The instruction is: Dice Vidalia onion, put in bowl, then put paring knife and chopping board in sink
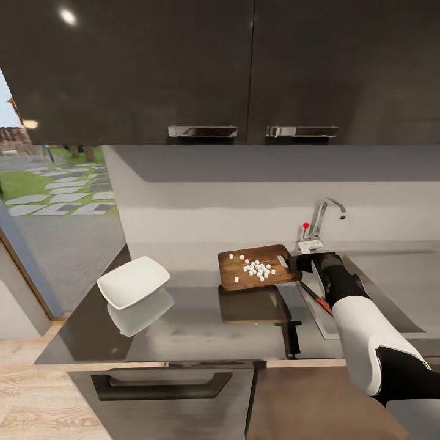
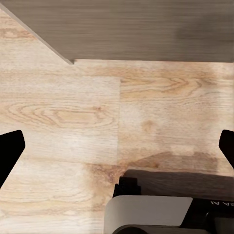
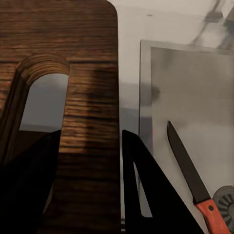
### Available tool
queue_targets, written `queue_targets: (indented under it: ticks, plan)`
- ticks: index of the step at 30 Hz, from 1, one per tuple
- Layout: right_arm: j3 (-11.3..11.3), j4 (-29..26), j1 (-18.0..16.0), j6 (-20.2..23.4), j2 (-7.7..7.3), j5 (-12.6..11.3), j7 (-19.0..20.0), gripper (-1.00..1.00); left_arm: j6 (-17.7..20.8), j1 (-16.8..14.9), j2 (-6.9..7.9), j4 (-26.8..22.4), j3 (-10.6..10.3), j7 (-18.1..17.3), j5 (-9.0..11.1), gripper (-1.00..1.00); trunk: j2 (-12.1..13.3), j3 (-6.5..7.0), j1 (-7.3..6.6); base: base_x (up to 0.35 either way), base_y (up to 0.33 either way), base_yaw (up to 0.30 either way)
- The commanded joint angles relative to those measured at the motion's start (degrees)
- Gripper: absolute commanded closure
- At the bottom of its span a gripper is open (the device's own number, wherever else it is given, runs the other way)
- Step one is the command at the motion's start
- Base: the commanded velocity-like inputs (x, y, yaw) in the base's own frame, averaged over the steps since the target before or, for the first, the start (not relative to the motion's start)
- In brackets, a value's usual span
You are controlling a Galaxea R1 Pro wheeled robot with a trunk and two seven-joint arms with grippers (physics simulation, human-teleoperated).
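A: Where is the chopping board (image 1: 260, 267) right now?

B: It is held up above the grey table (image 1: 201, 330), just left of the sink (image 1: 391, 293), with the diced onion (image 1: 256, 267) scattered over its middle. The right hand (image 1: 292, 263) is clenching the board's handle end; in the right wrist view its dark fingers (image 3: 141, 185) are standing on either side of the strip of wood beside the handle hole (image 3: 41, 102).

A: How is it likely to be handling?

B: It is looking stiff and fairly light, but the loose dice are lying free and would probably slide off if it tips, so keeping it level by that handle end seems wise.

A: And the containers?

B: The white bowl (image 1: 134, 281) is standing well apart to the left, tilted, with nothing in it. The paring knife (image 3: 192, 180) is already lying in the sink basin near the drain (image 3: 225, 200).

A: The left hand (image 2: 117, 151)?

B: It is hanging released over the wooden floor (image 2: 73, 122), grasping nothing.
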Motion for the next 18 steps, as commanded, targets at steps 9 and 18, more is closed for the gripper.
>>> queue_targets:
  ticks: [9, 18]
  plan:
    - [-0.2, -0.1, 0.0, 1.3, 0.08, 0.6, 0.5, 1.0, -0.4, -0.1, -0.01, 0.3, -0.2, 0.0, 0.3, -1.0, -0.1, 0.24, 0.01, 0.0, 0.0, 0.0]
    - [-0.2, -0.1, 0.0, 1.5, 0.08, 0.6, 0.5, 1.0, -0.4, -0.1, -0.01, 0.2, -0.2, 0.0, 0.3, -1.0, -0.1, 1.02, 0.01, 0.0, 0.0, 0.0]
